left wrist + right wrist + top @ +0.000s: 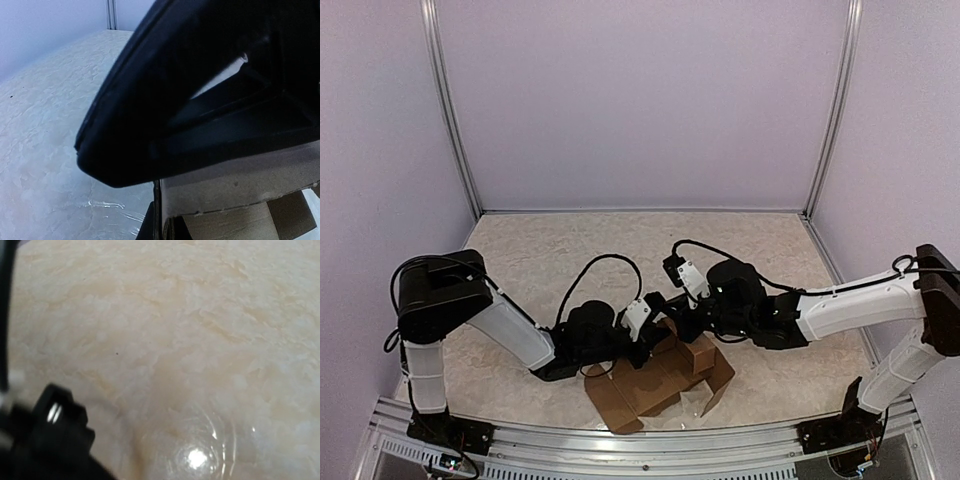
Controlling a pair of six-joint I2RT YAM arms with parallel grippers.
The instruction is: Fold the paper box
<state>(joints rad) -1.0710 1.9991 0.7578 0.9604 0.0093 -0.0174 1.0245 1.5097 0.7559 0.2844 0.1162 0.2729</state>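
Since the half-folded paper box [660, 385] lies near centre, left gripper [648, 340] and right gripper [665, 310] meet, both closed, at its far edge, presumably to push a side up.

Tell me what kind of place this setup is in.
Probably a robotics lab test cell: bare lilac walls framed by aluminium posts, a marble-patterned tabletop, and a paper box as workpiece.

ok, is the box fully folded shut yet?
No, in the top view the box lies mostly open, with flat panels spread out on the table.
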